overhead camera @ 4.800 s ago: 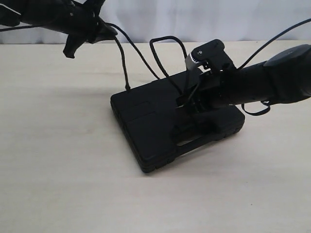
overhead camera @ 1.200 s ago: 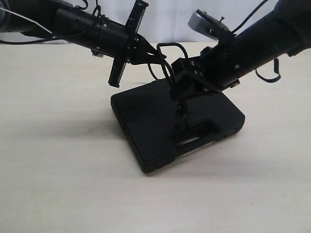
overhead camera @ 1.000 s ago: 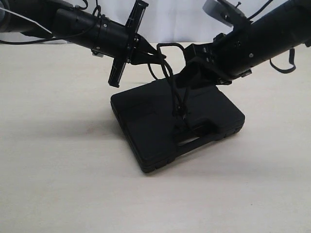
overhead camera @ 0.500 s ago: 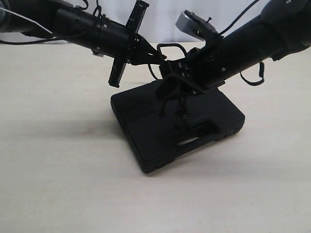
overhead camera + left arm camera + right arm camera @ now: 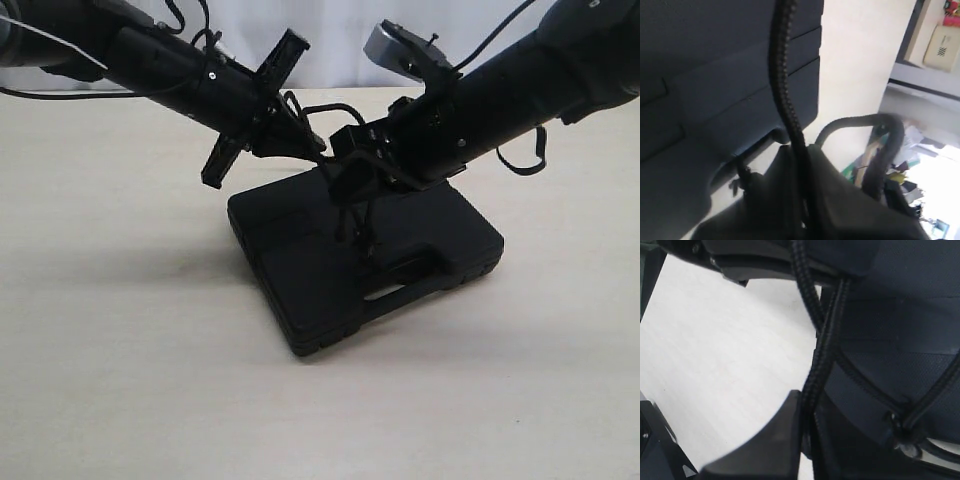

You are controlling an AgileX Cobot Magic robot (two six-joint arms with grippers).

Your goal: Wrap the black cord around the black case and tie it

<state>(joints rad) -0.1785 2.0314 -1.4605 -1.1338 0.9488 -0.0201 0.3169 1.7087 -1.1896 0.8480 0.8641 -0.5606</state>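
The black case (image 5: 290, 265) lies flat on the table, with the black cord (image 5: 363, 228) rising from a crossing near its handle slot. My left gripper (image 5: 316, 150) hangs above the case's far edge, shut on the cord (image 5: 783, 85), which runs between its fingers (image 5: 840, 200). My right gripper (image 5: 349, 193) is just beside it, over the case's middle, also shut on a strand of cord (image 5: 826, 347). The two grippers nearly touch. In the right wrist view the strands cross at a small frayed knot (image 5: 903, 431) on the case (image 5: 905, 305).
The pale wooden table (image 5: 120, 350) spreads around the case on all sides. A white backdrop (image 5: 330, 40) runs along the far edge. The robot's own thin cables (image 5: 520, 165) hang by the right arm.
My right gripper has shut on the cord after hanging open above the case. The left arm has tilted and dipped slightly toward it, still holding the cord.
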